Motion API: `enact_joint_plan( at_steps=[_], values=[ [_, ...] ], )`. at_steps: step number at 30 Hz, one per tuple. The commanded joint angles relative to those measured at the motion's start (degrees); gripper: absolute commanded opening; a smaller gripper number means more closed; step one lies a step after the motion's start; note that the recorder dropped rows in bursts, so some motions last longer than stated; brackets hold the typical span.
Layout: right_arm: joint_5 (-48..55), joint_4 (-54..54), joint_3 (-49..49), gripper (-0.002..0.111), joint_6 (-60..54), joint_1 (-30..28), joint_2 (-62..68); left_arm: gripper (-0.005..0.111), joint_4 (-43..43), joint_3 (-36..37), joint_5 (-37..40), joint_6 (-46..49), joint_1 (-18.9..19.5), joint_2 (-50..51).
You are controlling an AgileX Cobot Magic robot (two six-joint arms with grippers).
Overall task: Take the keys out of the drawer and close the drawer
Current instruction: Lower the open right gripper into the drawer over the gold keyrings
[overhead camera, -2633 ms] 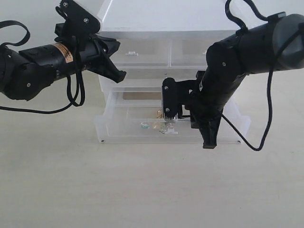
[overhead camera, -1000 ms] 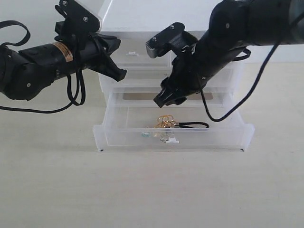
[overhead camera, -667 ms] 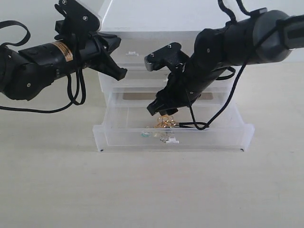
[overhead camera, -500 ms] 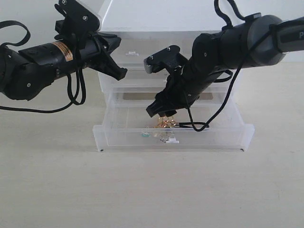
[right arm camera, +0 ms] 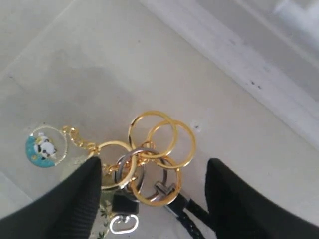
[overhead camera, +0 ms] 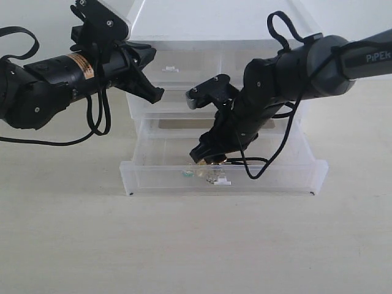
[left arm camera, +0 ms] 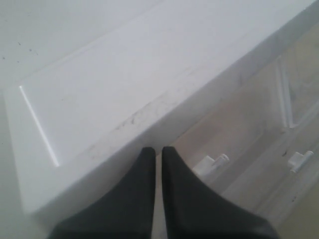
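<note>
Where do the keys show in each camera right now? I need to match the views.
Exterior view: the keys lie in the open bottom drawer, under the right gripper.
Left wrist view: not in it.
Right wrist view: the keys are at centre.
Shared landmark: the right gripper, open, straddling the keys.

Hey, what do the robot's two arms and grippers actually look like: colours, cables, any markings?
Both arms are matte black, with rounded tubular links and visible screws. The left arm carries an orange label; the right arm has white lettering. Loose black cables loop off each. The left gripper and right gripper end in tapered black fingers.
</note>
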Motion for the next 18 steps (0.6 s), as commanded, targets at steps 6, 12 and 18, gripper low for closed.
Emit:
enact_joint_plan(
  at_steps=[6,12,18],
  values=[
    [0.13,0.26,-0.41,0.062,-0.39,-0.2,0.51,0.004,-0.28,-0.25,-1.48,0.37,0.0,0.2],
    [-0.68,2.31,-0.41,0.062,-0.16,-0.2,0.51,0.004,-0.28,-0.25,-1.48,0.37,0.0,0.2],
    [-2.41,4.93,-0.41,0.062,0.55,-0.2,0.51,0.004,-0.28,-0.25,-1.48,0.37,0.0,0.2]
  ],
)
